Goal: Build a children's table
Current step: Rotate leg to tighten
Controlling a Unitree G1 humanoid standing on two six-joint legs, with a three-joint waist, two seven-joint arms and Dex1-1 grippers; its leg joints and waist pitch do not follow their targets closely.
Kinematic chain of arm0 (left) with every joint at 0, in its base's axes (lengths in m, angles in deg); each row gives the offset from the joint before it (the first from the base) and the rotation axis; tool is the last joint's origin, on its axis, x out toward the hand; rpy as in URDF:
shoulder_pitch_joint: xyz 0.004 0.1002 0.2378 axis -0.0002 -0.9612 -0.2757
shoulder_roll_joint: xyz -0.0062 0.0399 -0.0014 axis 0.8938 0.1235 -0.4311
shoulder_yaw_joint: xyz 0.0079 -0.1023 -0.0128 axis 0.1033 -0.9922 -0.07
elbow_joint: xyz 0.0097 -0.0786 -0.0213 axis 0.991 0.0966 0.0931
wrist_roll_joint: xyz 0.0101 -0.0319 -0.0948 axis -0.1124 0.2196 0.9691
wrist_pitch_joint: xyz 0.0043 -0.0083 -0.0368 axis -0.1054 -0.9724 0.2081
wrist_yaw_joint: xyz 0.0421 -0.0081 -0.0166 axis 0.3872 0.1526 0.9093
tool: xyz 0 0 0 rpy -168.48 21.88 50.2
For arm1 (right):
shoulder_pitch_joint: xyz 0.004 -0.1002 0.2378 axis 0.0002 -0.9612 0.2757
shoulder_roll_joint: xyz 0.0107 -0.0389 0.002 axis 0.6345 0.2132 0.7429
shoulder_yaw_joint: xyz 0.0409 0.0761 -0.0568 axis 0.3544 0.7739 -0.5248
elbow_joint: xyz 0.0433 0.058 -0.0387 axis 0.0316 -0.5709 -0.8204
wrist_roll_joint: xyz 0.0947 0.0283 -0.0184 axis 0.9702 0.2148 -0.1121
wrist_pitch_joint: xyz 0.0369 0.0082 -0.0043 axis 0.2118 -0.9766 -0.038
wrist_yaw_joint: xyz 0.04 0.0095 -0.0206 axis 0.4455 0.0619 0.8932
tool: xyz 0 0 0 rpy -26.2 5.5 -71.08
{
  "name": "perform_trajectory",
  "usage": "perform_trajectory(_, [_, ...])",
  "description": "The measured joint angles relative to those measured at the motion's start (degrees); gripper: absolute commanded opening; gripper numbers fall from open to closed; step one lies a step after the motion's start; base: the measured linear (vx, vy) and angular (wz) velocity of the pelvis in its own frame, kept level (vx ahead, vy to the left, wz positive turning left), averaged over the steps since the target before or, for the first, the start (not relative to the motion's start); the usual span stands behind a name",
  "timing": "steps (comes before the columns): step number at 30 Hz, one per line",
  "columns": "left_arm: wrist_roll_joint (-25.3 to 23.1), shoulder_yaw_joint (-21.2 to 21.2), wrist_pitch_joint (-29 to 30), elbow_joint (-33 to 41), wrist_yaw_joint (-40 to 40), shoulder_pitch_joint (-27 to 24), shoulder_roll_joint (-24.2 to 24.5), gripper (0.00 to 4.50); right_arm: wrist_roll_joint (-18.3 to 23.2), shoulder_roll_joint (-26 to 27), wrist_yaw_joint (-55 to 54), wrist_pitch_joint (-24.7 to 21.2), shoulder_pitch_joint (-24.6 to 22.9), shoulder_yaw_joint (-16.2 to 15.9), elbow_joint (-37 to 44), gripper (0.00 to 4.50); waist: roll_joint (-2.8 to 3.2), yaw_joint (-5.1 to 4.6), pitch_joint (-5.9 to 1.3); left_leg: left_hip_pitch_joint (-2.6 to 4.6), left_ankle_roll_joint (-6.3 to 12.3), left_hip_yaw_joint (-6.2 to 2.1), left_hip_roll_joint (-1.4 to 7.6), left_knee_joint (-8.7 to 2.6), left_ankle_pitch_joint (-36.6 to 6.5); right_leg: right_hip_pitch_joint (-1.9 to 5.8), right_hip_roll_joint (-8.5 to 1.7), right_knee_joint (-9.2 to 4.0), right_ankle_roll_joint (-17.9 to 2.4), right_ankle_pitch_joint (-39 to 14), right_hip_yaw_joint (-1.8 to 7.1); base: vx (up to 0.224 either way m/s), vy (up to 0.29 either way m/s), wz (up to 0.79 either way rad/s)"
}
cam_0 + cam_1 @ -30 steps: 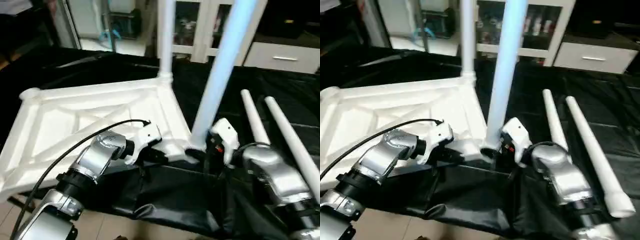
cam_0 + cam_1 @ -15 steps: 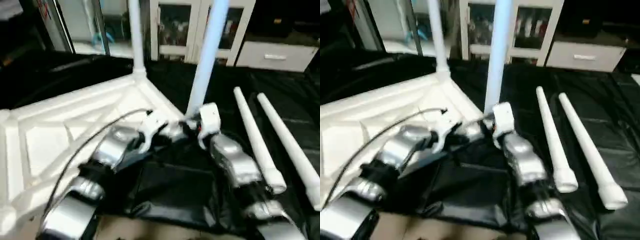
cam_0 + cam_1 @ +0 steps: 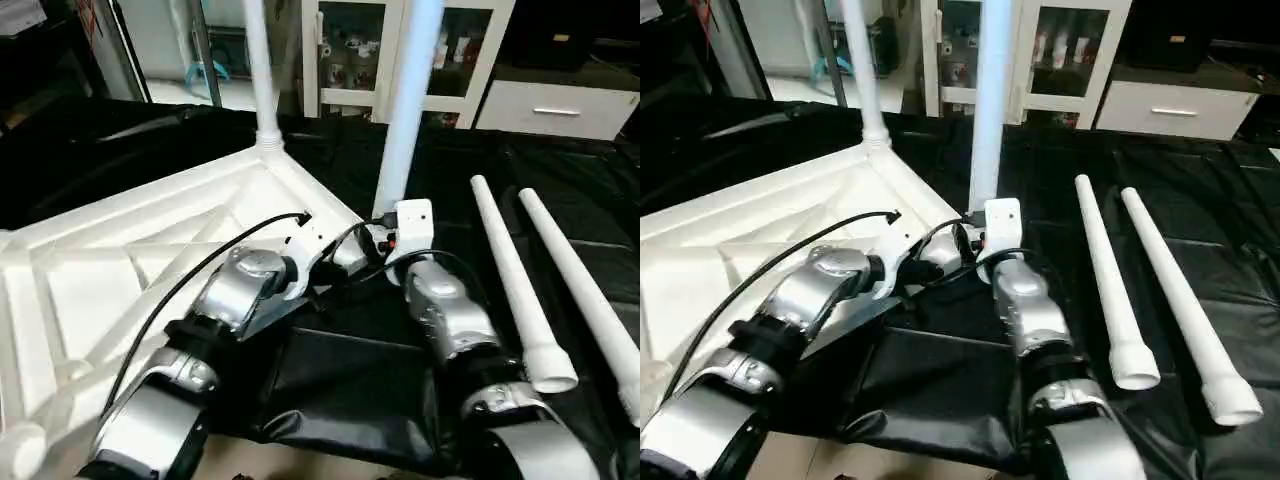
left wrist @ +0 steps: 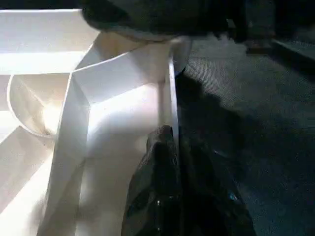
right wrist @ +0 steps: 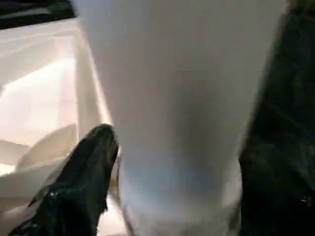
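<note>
The children's table top [image 3: 150, 250] lies upside down, ribbed underside up, on the black cloth. One white leg [image 3: 260, 70] stands in its far corner socket. A second leg [image 3: 405, 110] stands in the near right corner socket. My left gripper [image 3: 322, 268] is shut on the top's thin rim [image 4: 170, 98] by that corner, with a black finger [image 4: 152, 187] against the wall. My right gripper [image 3: 380, 232] is open around the base of the standing leg [image 5: 177, 98]; one finger [image 5: 88, 182] stands just beside it. Two loose legs [image 3: 510, 285] [image 3: 585, 300] lie side by side on the right.
The black-covered work table [image 3: 560, 180] stretches to the right and back. Its cloth hangs over the front edge [image 3: 340, 400] under my forearms. A black cable [image 3: 200, 275] loops off my left wrist. White glass-door cabinets [image 3: 340, 60] and a drawer unit [image 3: 560, 105] stand behind.
The table top has turned and shifted on the cloth, so it sits differently in view. Both grippers stay at the same near right corner of the top, by the standing leg.
</note>
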Motion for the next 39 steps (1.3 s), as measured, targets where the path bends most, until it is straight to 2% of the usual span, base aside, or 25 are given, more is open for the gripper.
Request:
perform_trajectory(4, [0.4, 1.2, -1.0, 3.2, 4.1, -1.9, 2.3, 0.0, 1.9, -4.2, 8.5, -3.2, -2.6, -1.3, 6.3, 4.16, 0.03, 1.04, -0.01, 0.04, 0.0, 0.12, 0.01, -0.37, 0.0, -0.01, 0.01, -0.31, 0.0, 0.0, -0.01, 0.0, 0.0, 0.0])
perform_trajectory(6, [0.7, 1.4, -1.2, 4.1, 5.7, -2.4, 3.2, 0.0, 2.3, -5.9, 11.4, -4.8, -3.3, -1.6, 8.1, 4.35, 0.06, 1.06, 0.01, 0.04, 0.0, 0.15, 0.03, -0.41, 0.0, -0.02, 0.03, -0.36, 0.0, 0.0, -0.01, 0.0, 0.0, 0.0])
perform_trajectory(11, [2.8, 2.5, -1.2, 10.2, 14.8, -6.1, 7.7, 0.0, 5.5, -16.7, 28.9, -10.7, -9.3, -6.4, 20.4, 4.46, 0.12, 1.39, 0.04, 0.04, 0.03, 0.2, 0.05, -0.54, 0.0, 0.01, 0.04, -0.56, 0.0, 0.0, -0.03, 0.0, 0.0, 0.0])
perform_trajectory(16, [3.4, 3.1, -1.4, 11.9, 18.7, -7.5, 8.8, 0.0, 6.8, -22.3, 37.3, -13.0, -12.6, -7.5, 25.4, 4.46, 0.16, 1.6, 0.05, 0.09, 0.02, 0.39, 0.04, -0.53, 0.0, 0.03, -0.02, -0.58, 0.0, 0.0, 0.08, 0.0, 0.0, 0.0])
perform_trajectory(24, [4.1, 3.2, -1.0, 13.1, 20.7, -8.3, 9.7, 0.0, 7.9, -25.9, 42.1, -15.6, -14.8, -8.2, 28.3, 4.46, 0.29, 1.69, 0.05, 0.11, 0.02, 0.41, 0.08, -0.53, 0.0, 0.04, -0.01, -0.57, 0.0, 0.0, 0.05, 0.0, 0.0, 0.0])
perform_trajectory(32, [4.1, 3.2, -1.0, 13.1, 20.9, -8.4, 9.8, 0.0, 7.4, -25.3, 42.4, -15.6, -15.4, -9.0, 28.3, 4.46, 0.29, 1.75, 0.04, 0.11, 0.02, 0.41, 0.08, -0.52, 0.0, 0.04, -0.01, -0.56, 0.0, 0.0, 0.06, 0.0, 0.0, 0.0])
perform_trajectory(36, [4.1, 3.2, -1.0, 13.3, 20.9, -8.4, 9.9, 0.0, 7.3, -25.2, 42.1, -15.6, -15.4, -9.0, 28.3, 4.1, 0.29, 1.83, 0.04, 0.11, 0.02, 0.41, 0.08, -0.52, 0.0, 0.04, -0.01, -0.56, 0.0, 0.0, 0.05, 0.0, 0.0, 0.0])
perform_trajectory(38, [4.1, 3.2, -1.0, 13.3, 20.9, -8.4, 9.9, 0.0, 7.3, -25.1, 42.1, -15.6, -15.4, -9.0, 28.3, 3.76, 0.29, 1.88, 0.04, 0.11, 0.02, 0.41, 0.08, -0.52, 0.0, 0.04, -0.01, -0.55, 0.0, 0.0, 0.05, 0.0, 0.0, 0.0])
perform_trajectory(39, [4.1, 3.2, -1.0, 13.3, 20.9, -8.5, 9.9, 0.0, 7.3, -25.0, 42.1, -15.6, -15.4, -9.0, 28.3, 3.76, 0.29, 1.89, 0.04, 0.11, 0.02, 0.41, 0.08, -0.52, 0.0, 0.04, -0.01, -0.55, 0.0, 0.0, 0.06, 0.0, 0.0, 0.0])
